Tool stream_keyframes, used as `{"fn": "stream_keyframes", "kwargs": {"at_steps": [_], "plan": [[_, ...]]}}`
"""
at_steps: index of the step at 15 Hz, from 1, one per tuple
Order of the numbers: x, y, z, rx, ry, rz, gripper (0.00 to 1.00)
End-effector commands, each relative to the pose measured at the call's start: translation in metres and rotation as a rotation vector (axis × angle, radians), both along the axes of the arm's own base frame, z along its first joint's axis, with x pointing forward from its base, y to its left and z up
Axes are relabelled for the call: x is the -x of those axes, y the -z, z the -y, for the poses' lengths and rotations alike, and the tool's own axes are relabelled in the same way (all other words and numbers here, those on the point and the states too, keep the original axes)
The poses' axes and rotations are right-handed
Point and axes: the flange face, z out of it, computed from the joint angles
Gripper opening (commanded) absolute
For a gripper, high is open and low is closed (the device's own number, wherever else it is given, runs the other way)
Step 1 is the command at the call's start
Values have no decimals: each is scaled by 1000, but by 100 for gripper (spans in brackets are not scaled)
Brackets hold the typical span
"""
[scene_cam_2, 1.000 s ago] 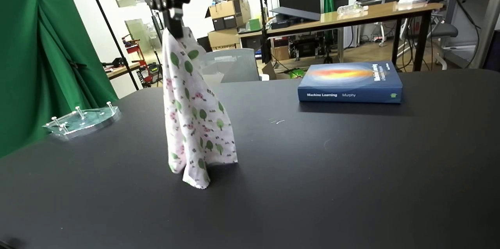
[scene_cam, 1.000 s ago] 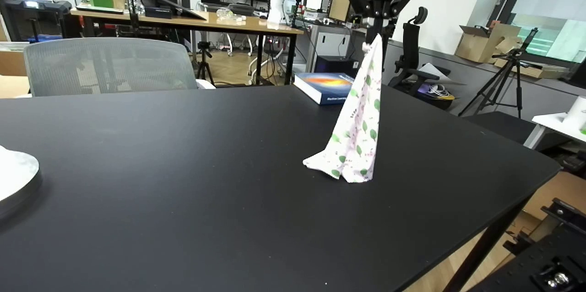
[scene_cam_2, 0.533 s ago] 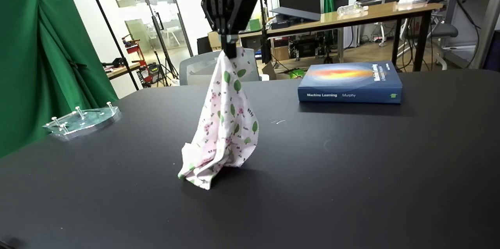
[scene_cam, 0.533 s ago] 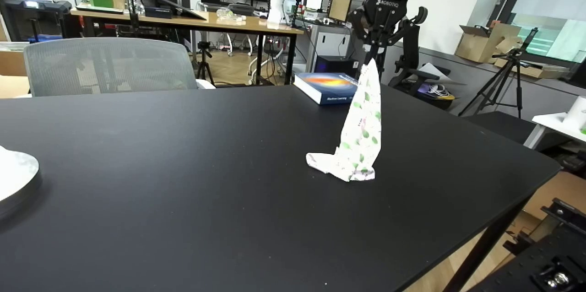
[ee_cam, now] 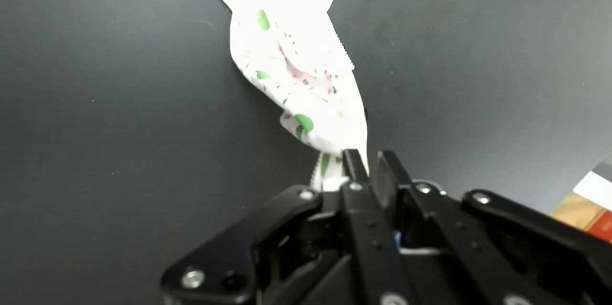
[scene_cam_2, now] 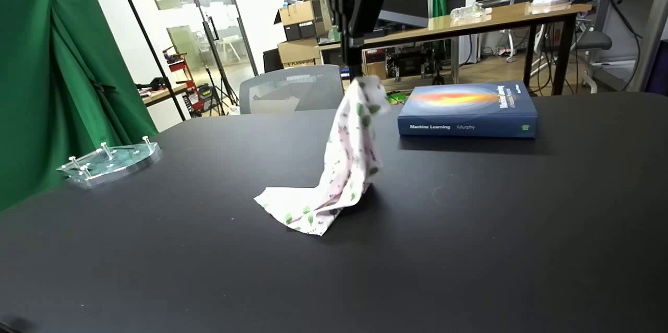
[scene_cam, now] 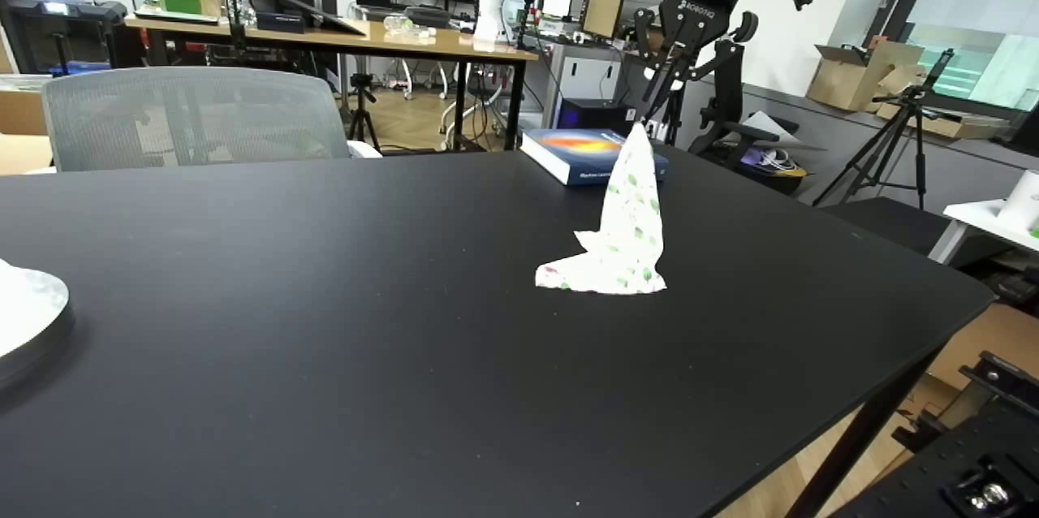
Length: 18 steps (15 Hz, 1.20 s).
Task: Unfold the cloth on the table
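The cloth (scene_cam: pixel 629 238), white with green leaves and pink prints, stands in a tall fold on the black table (scene_cam: pixel 325 299). In an exterior view its lower part (scene_cam_2: pixel 308 207) lies spread on the table and its blurred top bends over. My gripper (scene_cam: pixel 652 114) is tilted just above the cloth's top in both exterior views (scene_cam_2: pixel 355 73). In the wrist view, the gripper's fingertips (ee_cam: pixel 372 154) are slightly apart with a narrow gap. The cloth (ee_cam: pixel 306 75) there runs up to and behind the left finger, and its top end is partly hidden.
A thick blue book (scene_cam_2: pixel 467 109) lies on the table near the gripper, and it also shows in another exterior view (scene_cam: pixel 584 157). A clear plate with bolts (scene_cam_2: pixel 112 163) sits near a table edge. A grey chair (scene_cam: pixel 195 116) stands behind the table.
The gripper has moved towards the book, lowered and tilted, drawing the cloth from hanging to partly lying on the table. The fingers now show a gap and the cloth's top is slipping free.
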Motion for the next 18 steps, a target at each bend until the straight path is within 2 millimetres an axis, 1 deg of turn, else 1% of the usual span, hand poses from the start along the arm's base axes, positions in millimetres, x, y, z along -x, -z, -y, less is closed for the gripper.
{"fn": "stream_keyframes", "kwargs": {"at_steps": [1,3,4,5,7,9,14,16,18], "plan": [[-3,4,0,6,144,17,48],[-1,7,-7,16,141,-2,60],[1,9,-13,24,118,-21,68],[2,10,-19,29,102,-30,74],[4,16,-36,36,31,-82,88],[4,26,-54,21,-24,-130,99],[9,70,-98,-23,-129,-259,100],[13,87,-108,-20,-149,-296,100],[17,103,-114,-8,-158,-321,100]]}}
